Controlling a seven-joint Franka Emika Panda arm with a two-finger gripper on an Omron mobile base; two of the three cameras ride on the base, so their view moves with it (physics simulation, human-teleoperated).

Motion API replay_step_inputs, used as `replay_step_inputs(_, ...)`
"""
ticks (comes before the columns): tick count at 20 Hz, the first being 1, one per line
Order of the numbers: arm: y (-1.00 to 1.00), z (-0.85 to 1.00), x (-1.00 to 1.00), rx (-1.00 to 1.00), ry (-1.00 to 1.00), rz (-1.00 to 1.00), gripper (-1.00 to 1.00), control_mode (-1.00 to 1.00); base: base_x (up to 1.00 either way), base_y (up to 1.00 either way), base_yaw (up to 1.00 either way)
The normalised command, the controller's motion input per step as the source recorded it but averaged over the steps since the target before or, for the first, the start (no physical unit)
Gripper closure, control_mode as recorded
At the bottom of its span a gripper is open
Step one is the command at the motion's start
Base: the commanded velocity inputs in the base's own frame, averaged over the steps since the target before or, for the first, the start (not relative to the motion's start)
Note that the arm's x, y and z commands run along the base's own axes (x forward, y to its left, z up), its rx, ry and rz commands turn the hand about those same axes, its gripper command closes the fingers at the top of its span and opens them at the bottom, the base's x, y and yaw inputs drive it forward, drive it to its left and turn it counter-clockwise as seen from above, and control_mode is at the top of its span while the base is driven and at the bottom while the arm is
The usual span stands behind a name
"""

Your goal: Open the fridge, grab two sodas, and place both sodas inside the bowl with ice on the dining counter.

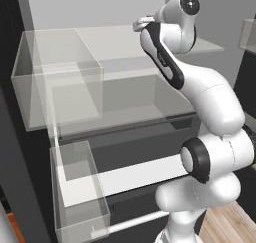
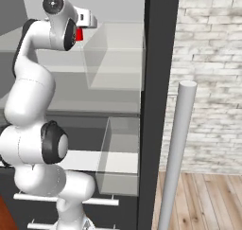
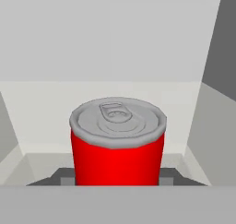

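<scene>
Progress: the tall dark grey fridge stands open, arm reaching onto a far upper shelf; by my reading no soda has reached the bowl yet.
Can: bright red cylindrical soda can, grey pull-tab lid, upright on the white shelf, centred just ahead of the hand.
Gripper: cannot tell whether the fingers have closed on the can.

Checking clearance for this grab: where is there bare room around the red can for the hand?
Bare white shelf lies behind the red can up to the fridge's back wall, and on both sides. It is tight only low in front, at the gripper.
</scene>
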Motion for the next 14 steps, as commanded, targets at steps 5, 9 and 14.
replay_step_inputs(5, 0.00, -0.01, -0.97, 0.00, 0.00, 0.00, 1.00, -1.00, 0.00, 0.00, 0.00)
replay_step_inputs(9, 0.00, -0.23, -1.00, 0.00, 0.00, 0.00, 1.00, -1.00, 0.00, 0.00, 0.00)
replay_step_inputs(14, 0.03, -0.52, -1.00, -0.02, 0.00, 0.00, 1.00, -1.00, 0.00, 0.00, 0.00)
